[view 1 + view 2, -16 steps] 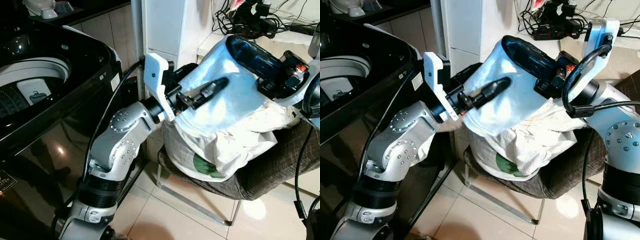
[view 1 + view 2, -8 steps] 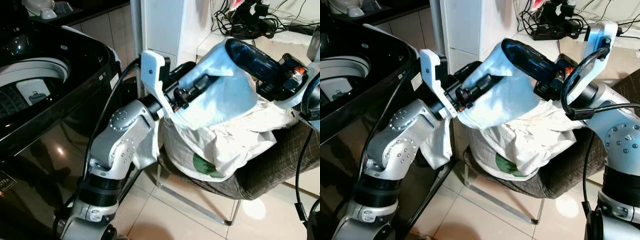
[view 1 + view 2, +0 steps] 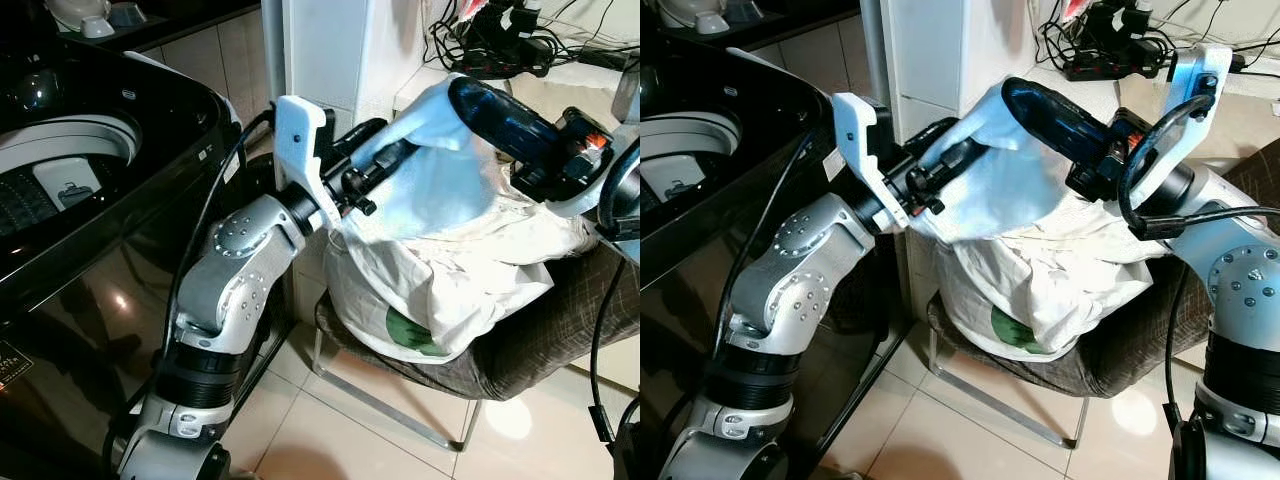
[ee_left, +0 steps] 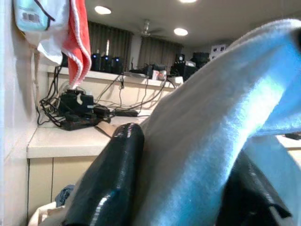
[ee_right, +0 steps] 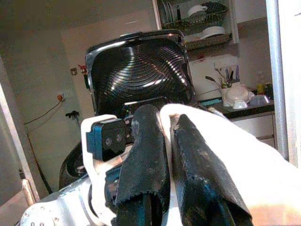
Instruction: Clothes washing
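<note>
A pale blue cloth (image 3: 440, 185) is stretched between my two grippers above a white laundry bag (image 3: 450, 280) on a chair. My left gripper (image 3: 385, 140) is open around the cloth's left edge; the left wrist view has the cloth (image 4: 207, 141) between its parted black fingers (image 4: 110, 179). My right gripper (image 3: 465, 92) is shut on the cloth's top edge. In the right wrist view its fingers (image 5: 146, 155) clamp a white fold (image 5: 235, 165). The black washing machine (image 3: 100, 200) stands at my left with its drum (image 3: 50, 175) open.
The chair (image 3: 540, 340) carries a brown cushion and has thin metal legs on the tiled floor. A white pillar (image 3: 330, 50) stands between washer and chair. Cables and a power strip (image 3: 500, 40) lie on the counter behind. The washer's raised lid (image 5: 141, 70) faces the right wrist.
My left gripper has drawn back slightly toward the pillar, open around the cloth. The cloth has gone from spread flat to gathered. The right gripper has kept its place.
</note>
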Robot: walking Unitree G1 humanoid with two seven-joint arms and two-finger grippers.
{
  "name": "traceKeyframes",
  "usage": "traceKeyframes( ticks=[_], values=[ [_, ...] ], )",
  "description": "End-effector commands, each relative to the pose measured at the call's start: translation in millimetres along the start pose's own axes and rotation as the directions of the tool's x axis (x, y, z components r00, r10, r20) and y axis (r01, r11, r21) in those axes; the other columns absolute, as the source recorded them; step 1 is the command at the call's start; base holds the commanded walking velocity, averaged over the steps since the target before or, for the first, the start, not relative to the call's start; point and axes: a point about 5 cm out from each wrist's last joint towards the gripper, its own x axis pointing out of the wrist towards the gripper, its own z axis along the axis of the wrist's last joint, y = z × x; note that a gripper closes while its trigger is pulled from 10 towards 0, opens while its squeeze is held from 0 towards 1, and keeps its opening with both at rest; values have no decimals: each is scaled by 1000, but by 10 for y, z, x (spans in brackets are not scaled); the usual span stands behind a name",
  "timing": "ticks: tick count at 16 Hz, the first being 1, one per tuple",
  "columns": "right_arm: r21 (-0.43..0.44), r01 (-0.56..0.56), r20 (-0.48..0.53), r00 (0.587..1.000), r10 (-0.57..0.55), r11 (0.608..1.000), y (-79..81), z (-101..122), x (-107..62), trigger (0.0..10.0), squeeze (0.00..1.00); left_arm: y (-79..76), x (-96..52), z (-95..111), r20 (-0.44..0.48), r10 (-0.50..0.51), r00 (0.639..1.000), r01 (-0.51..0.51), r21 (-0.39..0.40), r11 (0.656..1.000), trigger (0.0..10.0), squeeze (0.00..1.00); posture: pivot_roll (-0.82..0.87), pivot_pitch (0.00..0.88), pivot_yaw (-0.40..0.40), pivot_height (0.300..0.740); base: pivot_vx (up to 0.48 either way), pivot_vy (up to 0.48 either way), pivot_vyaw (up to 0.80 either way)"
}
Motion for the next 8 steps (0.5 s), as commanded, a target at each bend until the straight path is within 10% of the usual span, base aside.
traceKeyframes(
  ticks=[1, 4, 5, 6, 8],
  values=[
    [-26, -18, 0, 1000, 18, 1000, 50, 26, 12, 0, 0, 83, -30, 11, 9, 48, 999, -48, 8, 999, 0, 0, -74, 0, -16, 740, 0, 0, 0],
    [-34, -9, -3, 1000, 8, 999, 53, 14, 19, 0, 0, 124, -35, 25, 18, 71, 997, -72, 10, 997, 0, 0, -73, 0, -13, 740, 0, 0, 0],
    [-55, 24, -9, 1000, -25, 998, 34, 5, 21, 10000, 133, 151, -40, 34, 25, 87, 996, -87, 10, 996, 0, 0, -71, 0, -10, 740, 0, 0, 0],
    [-44, 54, -2, 999, -54, 998, 3, -2, 20, 10000, 1000, 181, -48, 49, 35, 105, 994, -106, 10, 994, 0, 0, -71, 0, -8, 740, 0, 0, 0],
    [-47, 85, 22, 996, -84, 995, 11, 3, -2, 10000, 1000, 300, -97, 109, 49, 180, 982, -182, 40, 982, 0, 0, -68, 0, -4, 740, 0, 0, 0]
  ],
)
